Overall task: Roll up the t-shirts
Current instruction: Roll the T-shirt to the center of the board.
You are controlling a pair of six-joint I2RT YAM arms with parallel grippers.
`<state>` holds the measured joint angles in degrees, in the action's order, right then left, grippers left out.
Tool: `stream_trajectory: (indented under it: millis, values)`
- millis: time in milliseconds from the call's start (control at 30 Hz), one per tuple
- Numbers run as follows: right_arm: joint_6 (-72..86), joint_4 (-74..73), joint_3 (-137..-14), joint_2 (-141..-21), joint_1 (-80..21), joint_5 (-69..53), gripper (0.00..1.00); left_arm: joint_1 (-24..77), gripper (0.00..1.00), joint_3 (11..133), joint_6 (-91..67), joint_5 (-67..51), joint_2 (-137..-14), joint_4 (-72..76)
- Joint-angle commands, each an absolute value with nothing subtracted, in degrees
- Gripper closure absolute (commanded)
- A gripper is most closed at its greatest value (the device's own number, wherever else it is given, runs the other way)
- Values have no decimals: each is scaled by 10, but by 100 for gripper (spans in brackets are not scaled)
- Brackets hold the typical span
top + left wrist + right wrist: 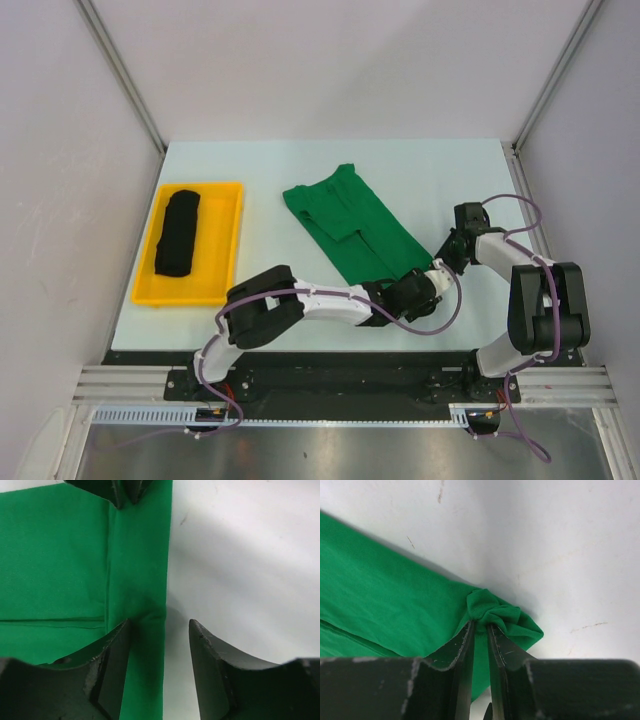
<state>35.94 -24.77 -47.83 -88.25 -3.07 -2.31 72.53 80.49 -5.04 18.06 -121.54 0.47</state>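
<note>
The green t-shirt (350, 225) lies folded into a long strip, slanting across the middle of the table. Over its near right end my left gripper (420, 288) stands open, straddling the strip's hemmed edge: one finger (112, 650) is over the green cloth (60, 555), the other over bare table. My right gripper (441, 265) is shut on the near corner of the green t-shirt (380, 600), and cloth bunches in a small knot (495, 612) just past its tips (481, 625). The black t-shirt (178, 232) lies rolled in a tray at the left.
A yellow tray (225, 240) holding the black roll sits at the table's left side. White walls and metal frame posts (125, 80) close in the table on three sides. The right gripper's fingertips (120, 490) show at the top of the left wrist view.
</note>
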Motion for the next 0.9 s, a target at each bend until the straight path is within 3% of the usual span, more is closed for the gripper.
stream_trajectory:
  millis: [0, 333, 500, 633, 700, 867]
  values:
    - [353, -229, -477, -911, -26, 6, 79, 732, 44, 838, -19, 230, -1222, -16]
    - [350, -233, -481, -893, -24, -17, 78, 735, 47, 834, -19, 247, -1246, -20]
    - [346, -239, -489, -875, -22, -33, 73, 731, 61, 827, -23, 253, -1247, -14]
    - [344, -246, -496, -824, -21, -36, 59, 715, 86, 823, -47, 168, -1237, -13]
    - [344, -254, -496, -796, -14, -36, 52, 703, 90, 810, -69, 129, -1220, -4]
    - [343, -280, -496, -702, 12, -37, 47, 691, 94, 755, -156, 20, -1178, 51]
